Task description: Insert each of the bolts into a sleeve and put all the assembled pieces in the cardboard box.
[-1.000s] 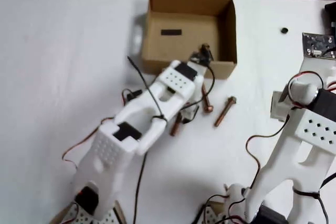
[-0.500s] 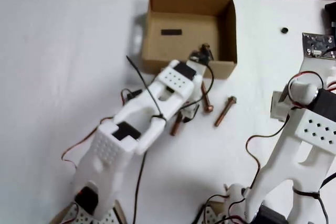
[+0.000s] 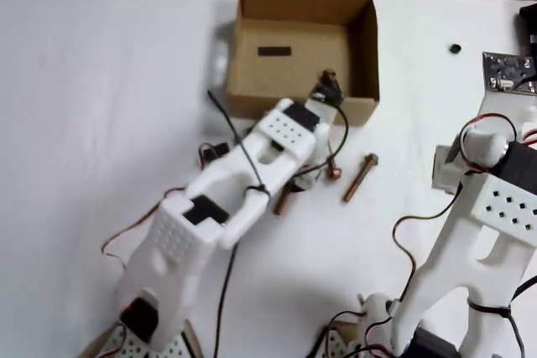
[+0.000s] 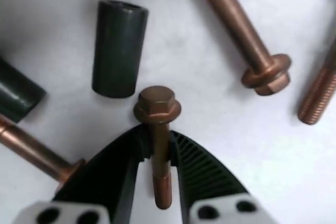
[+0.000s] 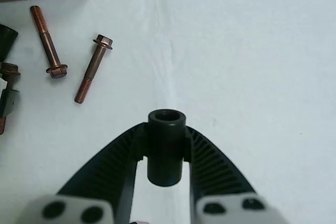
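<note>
My left gripper (image 4: 158, 134) is shut on the shank of a copper bolt (image 4: 157, 106), whose hex head points up toward the camera. Just beyond the head a black sleeve (image 4: 119, 48) lies on the white table, with a second sleeve (image 4: 16, 90) off to one side. Loose bolts (image 4: 241, 30) (image 4: 317, 90) lie around them. My right gripper (image 5: 165, 129) is shut on another black sleeve (image 5: 165, 150), held with its bore facing up above bare table. In the high view the left arm (image 3: 281, 136) stretches over the bolts (image 3: 359, 178) in front of the cardboard box (image 3: 294, 6).
The open box has a dark flat patch (image 3: 273, 51) on its floor. A small black piece (image 3: 454, 49) lies at the back right near a metal plate (image 3: 508, 73). The right arm (image 3: 487, 215) stands at the right. Cables trail beside the left arm.
The left arm has shifted slightly to the right and toward the box, covering more of the bolt beside it. The right arm has not moved.
</note>
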Robot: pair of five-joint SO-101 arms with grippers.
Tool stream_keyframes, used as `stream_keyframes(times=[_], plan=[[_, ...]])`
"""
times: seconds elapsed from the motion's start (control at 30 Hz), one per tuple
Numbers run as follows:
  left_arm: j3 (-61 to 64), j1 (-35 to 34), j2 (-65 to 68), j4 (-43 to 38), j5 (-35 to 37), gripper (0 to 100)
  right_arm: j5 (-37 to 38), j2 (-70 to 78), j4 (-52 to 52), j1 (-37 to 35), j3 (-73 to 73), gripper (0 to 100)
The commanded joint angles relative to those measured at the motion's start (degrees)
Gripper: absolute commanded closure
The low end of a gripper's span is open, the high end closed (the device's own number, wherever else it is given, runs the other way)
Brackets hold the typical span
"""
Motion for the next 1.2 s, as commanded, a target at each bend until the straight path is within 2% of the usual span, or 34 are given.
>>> stream_keyframes(times=[0.0, 0.27, 0.47, 0.63, 0.73, 0.9, 1.03, 1.17], plan=[[-8.0, -4.2, -0.8, 4.0, -0.1, 98, 0.4, -2.2, -0.4, 0.0, -0.4, 97.8], [-41.5, -9.1, -0.8, 23.3, -0.4, 98, 0.4, -2.2, -0.7, 0.0, -0.5, 97.8], [-59.2, -15.3, -3.3, 23.3, -15.6, 98, 1.8, -2.2, -0.7, -0.1, -0.5, 97.8], [-61.6, -17.8, -11.1, 23.5, -13.5, 98, 5.7, -2.2, -2.9, -0.1, -0.5, 97.8], [-57.1, -18.3, -19.0, 23.6, -11.9, 98, 5.7, -2.2, -3.8, -2.6, -0.5, 97.8], [-32.9, -17.7, -39.6, 23.6, -6.6, 98, 4.7, -2.2, -4.0, -13.4, -0.5, 97.8], [-10.7, -18.1, -55.8, 23.4, -5.1, 98, -5.0, -2.9, -4.8, -24.0, -0.3, 97.8], [5.5, -18.2, -67.5, 22.5, -5.2, 98, -11.3, -7.8, -7.6, -36.6, 1.9, 97.8]])
